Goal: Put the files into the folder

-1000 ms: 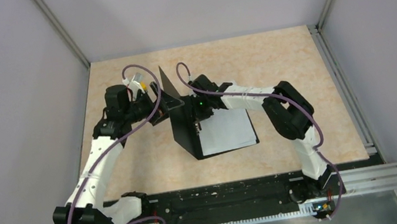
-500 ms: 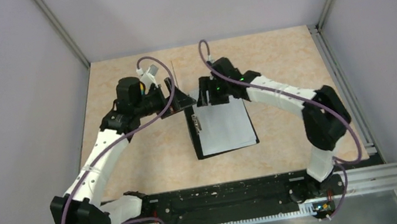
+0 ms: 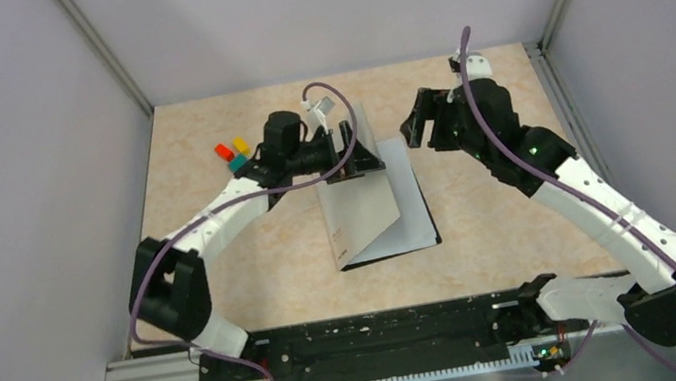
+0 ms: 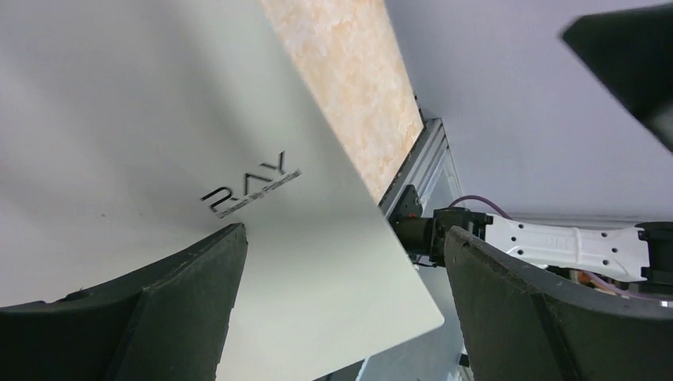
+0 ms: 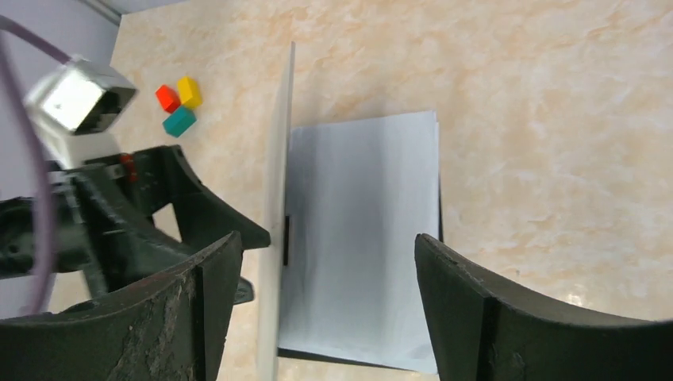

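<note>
Just left of the thin grey printed folder [image 3: 363, 212], the left gripper [image 3: 352, 163] is spread wide against the tilted cover and clamps nothing. The plain white paper files [image 3: 414, 204] lie inside the folder. They look light, floppy and slippery, so it seems better to push the stiffer cover near its free edge. Right of the folder, the right gripper [image 5: 327, 240] hangs open and empty.

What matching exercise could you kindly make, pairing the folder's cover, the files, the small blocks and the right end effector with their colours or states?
Things:
1. folder's cover
2. files
3. small blocks
4. right end effector

Colours or states:
A. open, holding nothing
B. white, lying flat inside
C. red, yellow and teal
D. tilted, partly closed

Pairs: 1-D, 2-B, 3-C, 4-A
</note>
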You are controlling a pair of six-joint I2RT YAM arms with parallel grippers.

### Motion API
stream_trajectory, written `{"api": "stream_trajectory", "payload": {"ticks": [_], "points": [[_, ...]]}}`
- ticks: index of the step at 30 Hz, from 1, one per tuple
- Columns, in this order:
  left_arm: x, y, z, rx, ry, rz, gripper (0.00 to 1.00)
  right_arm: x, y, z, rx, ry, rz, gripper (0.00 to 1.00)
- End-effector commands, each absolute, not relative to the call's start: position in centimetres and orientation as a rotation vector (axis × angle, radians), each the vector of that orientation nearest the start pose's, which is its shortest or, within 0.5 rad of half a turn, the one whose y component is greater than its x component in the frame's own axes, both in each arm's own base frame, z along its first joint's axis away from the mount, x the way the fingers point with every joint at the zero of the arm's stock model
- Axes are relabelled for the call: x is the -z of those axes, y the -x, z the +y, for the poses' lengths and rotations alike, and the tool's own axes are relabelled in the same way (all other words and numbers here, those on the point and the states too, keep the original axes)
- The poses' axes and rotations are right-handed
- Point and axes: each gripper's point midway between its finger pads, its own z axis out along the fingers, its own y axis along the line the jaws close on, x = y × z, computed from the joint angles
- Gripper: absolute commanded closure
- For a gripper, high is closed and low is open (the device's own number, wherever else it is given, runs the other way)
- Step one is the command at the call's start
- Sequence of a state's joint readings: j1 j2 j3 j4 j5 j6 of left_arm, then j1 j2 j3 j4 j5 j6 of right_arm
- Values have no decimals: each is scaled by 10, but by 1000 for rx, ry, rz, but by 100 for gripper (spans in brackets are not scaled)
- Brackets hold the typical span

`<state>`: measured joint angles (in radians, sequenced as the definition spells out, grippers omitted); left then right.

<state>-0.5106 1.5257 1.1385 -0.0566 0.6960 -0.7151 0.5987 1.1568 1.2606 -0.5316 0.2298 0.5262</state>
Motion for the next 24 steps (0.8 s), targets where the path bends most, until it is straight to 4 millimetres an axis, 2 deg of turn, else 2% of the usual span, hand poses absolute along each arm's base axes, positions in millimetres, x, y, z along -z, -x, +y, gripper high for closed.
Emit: {"api": "stream_trajectory", "payload": {"ticks": [1,7,10,13,15,18,21,24], "points": [[-229,-308,-350,1521,-363,2144,1,-295,-305,159,-342,-87,2034,22],[-173,-312,-365,1531,-326,2258,1,-287,-307,160,-321,-69,2055,21],[-145,-313,-366,1510,-291,2330,1,-281,-309,164,-325,-55,2074,20],[-128,-313,-362,1471,-263,2379,1,-276,-311,169,-337,-43,2088,20],[-128,-316,-358,1415,-254,2388,1,-273,-313,172,-339,-38,2096,19],[-141,-323,-343,1255,-244,2396,1,-269,-315,176,-351,-30,2107,18],[-160,-331,-319,1046,-213,2393,1,-265,-316,182,-378,-30,2111,16],[-189,-331,-291,884,-175,2337,1,-263,-318,187,-405,-41,2106,15]]}}
